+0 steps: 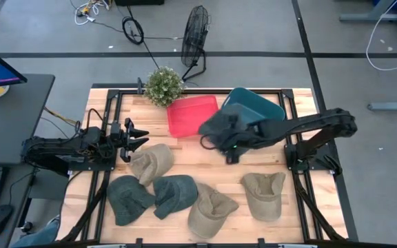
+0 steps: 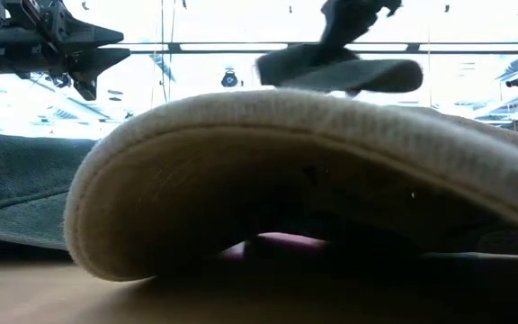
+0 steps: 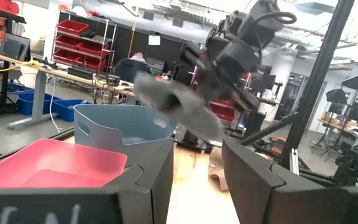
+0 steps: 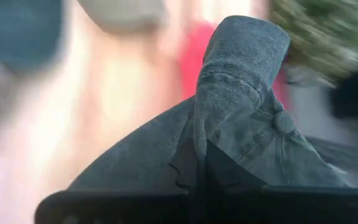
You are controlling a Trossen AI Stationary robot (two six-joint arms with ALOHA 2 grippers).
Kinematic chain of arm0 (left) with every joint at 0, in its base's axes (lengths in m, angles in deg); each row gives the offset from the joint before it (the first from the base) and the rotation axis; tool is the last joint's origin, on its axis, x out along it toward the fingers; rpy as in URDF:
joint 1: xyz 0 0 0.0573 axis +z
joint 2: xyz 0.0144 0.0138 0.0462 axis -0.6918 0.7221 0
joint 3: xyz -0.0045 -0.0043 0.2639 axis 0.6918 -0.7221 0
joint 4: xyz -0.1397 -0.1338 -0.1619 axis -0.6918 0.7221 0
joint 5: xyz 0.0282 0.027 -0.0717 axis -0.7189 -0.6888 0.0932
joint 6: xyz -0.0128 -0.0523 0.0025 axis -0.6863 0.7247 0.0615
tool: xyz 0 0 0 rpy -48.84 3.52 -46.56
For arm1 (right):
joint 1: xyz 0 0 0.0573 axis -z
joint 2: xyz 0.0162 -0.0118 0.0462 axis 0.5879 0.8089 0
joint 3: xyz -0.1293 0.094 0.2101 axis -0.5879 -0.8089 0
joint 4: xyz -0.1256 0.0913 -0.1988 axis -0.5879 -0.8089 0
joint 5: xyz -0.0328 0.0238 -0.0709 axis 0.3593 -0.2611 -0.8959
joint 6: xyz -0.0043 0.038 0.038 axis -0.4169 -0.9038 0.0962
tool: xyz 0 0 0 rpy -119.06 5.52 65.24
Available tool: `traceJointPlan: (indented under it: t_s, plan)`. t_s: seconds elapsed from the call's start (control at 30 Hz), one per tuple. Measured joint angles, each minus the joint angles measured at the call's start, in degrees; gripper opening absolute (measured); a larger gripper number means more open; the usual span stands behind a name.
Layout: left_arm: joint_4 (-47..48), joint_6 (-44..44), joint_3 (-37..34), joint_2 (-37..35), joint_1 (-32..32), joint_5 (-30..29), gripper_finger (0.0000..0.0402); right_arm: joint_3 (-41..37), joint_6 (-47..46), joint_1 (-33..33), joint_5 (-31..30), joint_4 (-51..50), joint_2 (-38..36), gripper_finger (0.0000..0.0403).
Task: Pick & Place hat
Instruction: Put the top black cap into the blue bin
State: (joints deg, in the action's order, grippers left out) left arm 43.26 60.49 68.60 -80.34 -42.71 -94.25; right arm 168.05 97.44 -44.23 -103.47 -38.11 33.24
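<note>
Dark grey hat point(image 1: 220, 128) lifted clear of the desk point(image 1: 205, 155), pinched in the right gripper point(image 1: 231, 136) with jaws pressed together on its fabric, hanging between red tray point(image 1: 191, 115) and blue bin point(image 1: 253, 110). Left gripper point(image 1: 135, 136) at desk's left, jaws spread, beside a tan hat point(image 1: 151, 163). Four more hats along the near edge.

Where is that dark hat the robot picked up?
In the high view the dark hat hangs in the right gripper, mid-table, above the wood beside the red tray and blue bin.
</note>
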Motion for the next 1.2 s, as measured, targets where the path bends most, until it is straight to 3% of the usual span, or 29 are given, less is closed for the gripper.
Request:
traceJointPlan:
  t_s: [0.2, 0.3, 0.57, 0.77, 1.0, 1.2]
  plan:
    - [0.7, 0.0, 0.0, 0.0, 0.0, 0.0, 0.0142, -1.7, 0.1, 3.7, -3.6, -16.6, -6.2, 0.0001]
    - [1.0, -0.1, 0.0, 0.0, 0.0, 0.0, 0.0142, -5.0, 4.6, 7.4, -8.0, -18.8, -8.3, 0.0001]
    - [1.1, 0.0, 0.0, 0.0, 0.0, 0.0, 0.0142, -19.4, 34.6, 20.2, -9.3, -5.5, -10.2, 0.0000]
    - [2.6, 0.4, 0.0, 0.0, 0.0, 0.0, 0.0142, -28.5, 46.8, 22.9, -8.9, 4.9, -10.2, 0.0000]
    - [4.6, 0.4, 0.0, 0.0, 0.0, 0.0, 0.0142, -33.3, 47.5, 22.9, 2.3, 8.4, -10.2, 0.0017]
    - [4.4, 0.4, 0.0, 0.0, 0.0, 0.0, 0.0142, -34.5, 42.5, 23.1, 1.0, 10.3, -10.2, 0.0047]
